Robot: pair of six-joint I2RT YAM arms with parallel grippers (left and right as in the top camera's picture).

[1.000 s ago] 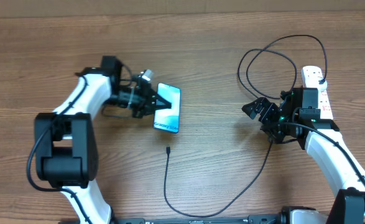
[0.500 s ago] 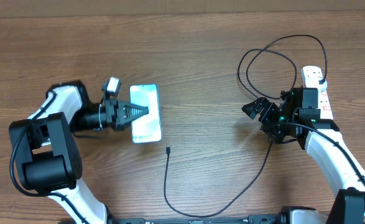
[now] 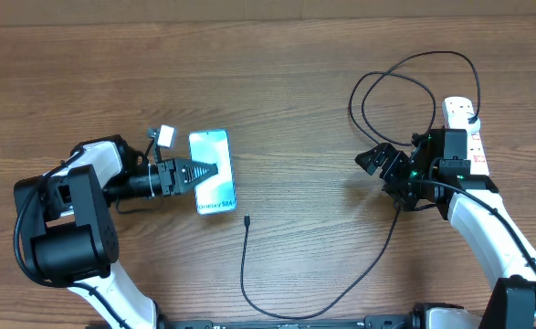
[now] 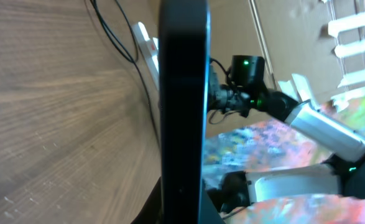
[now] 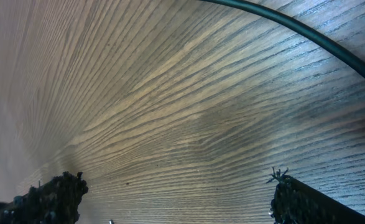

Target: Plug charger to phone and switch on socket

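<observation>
The left end effector [image 3: 193, 171] is clamped on the phone [image 3: 215, 179] in the surface's left half. That edge grip could let the phone twist or slip as the charger tip [image 3: 247, 220] is pressed in. The right end effector [image 3: 378, 162] gapes empty beside the socket [image 3: 469, 129].

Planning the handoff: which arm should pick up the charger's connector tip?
Probably right. The right gripper is open and empty; the left gripper is shut on the phone, though the connector tip lies nearer it.

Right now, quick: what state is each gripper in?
Left gripper: closed, holding the phone.
Right gripper: open, holding nothing.
</observation>
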